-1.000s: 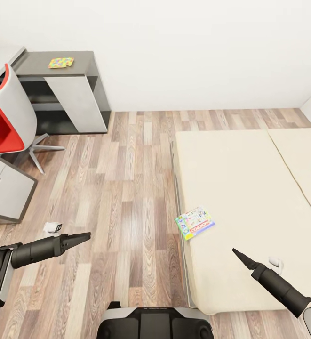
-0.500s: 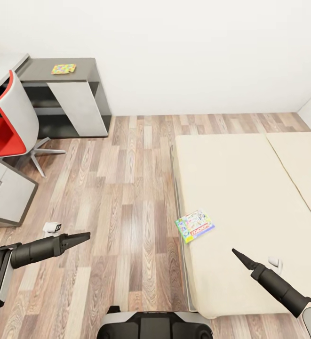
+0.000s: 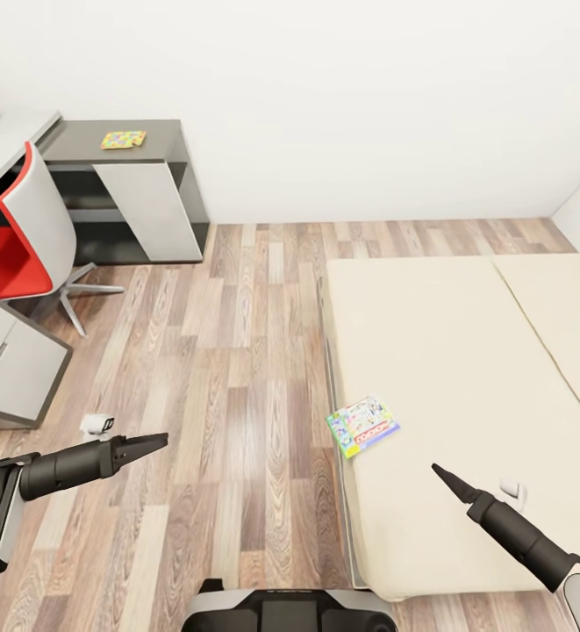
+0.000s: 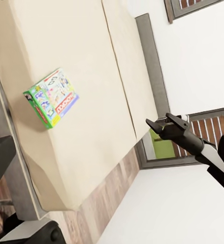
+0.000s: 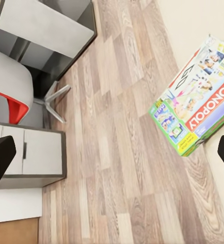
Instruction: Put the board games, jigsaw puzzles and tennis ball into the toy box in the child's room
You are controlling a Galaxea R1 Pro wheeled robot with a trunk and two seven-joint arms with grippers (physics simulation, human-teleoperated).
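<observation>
- Cardboard is judged for the board game [image 3: 362, 426]: light, stiff, flat on the bed [image 3: 465, 351], best taken at its overhanging edge.
- The right tool [image 3: 437, 471] is seen released; the left tool [image 3: 160, 438] cannot be told.

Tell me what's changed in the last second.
Only the camera moved: the whole head view slid downward, so the desk and jigsaw sit lower in frame. The board game lies untouched on the bed. Both arms hold the same pose, nothing gripped.

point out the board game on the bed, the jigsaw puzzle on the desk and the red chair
board game [image 3: 362, 425], head view, middle of its printed lid
jigsaw puzzle [image 3: 124, 139], head view, centre of the square
red chair [image 3: 7, 261], head view, on the seat
</observation>
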